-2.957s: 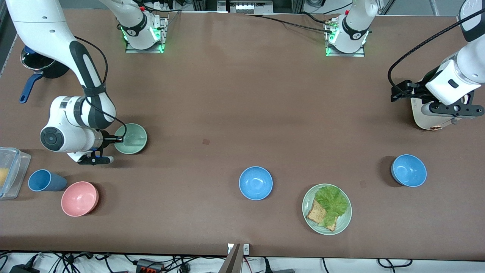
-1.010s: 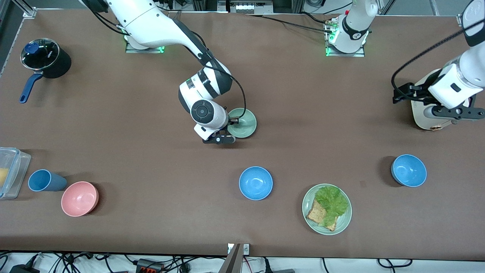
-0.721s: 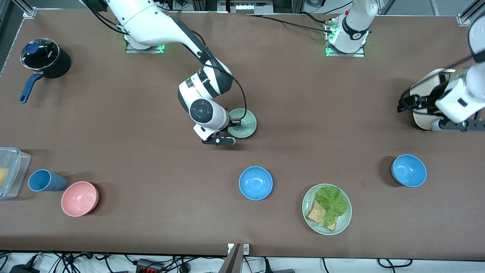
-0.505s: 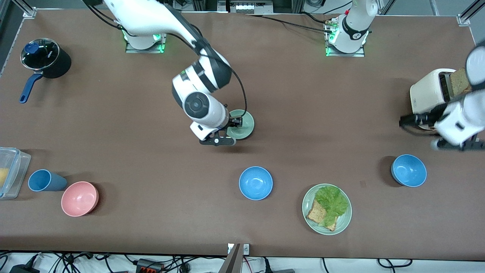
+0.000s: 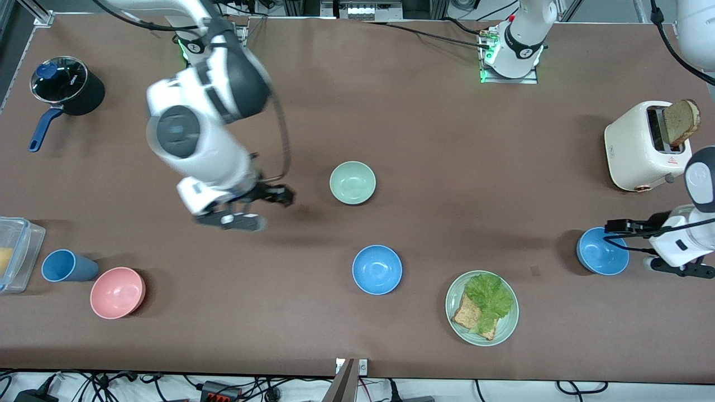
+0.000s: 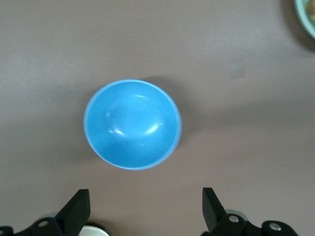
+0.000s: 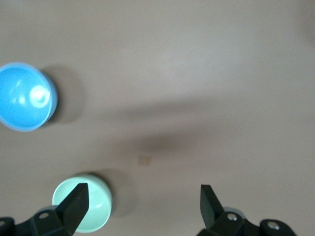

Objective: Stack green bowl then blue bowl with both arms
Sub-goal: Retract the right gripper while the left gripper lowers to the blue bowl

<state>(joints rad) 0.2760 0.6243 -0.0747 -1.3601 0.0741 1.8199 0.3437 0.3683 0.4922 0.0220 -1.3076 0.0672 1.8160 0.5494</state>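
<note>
bowl (image 5: 352, 182) mid-table, second bowl (image 5: 377, 269) nearer camera

No lettering, brand or number is legible anywhere on the table; small marks on the toaster (image 5: 642, 146) and the pot's lid (image 5: 58, 75) are too fine to read.

two glossy white arms are seen, with dark grey bands at the joints and round dark caps. black cables are looped along the links. each base is lit green. the right hand (image 5: 273, 195) and left hand (image 5: 617, 226) are black, with two fingers.
</note>
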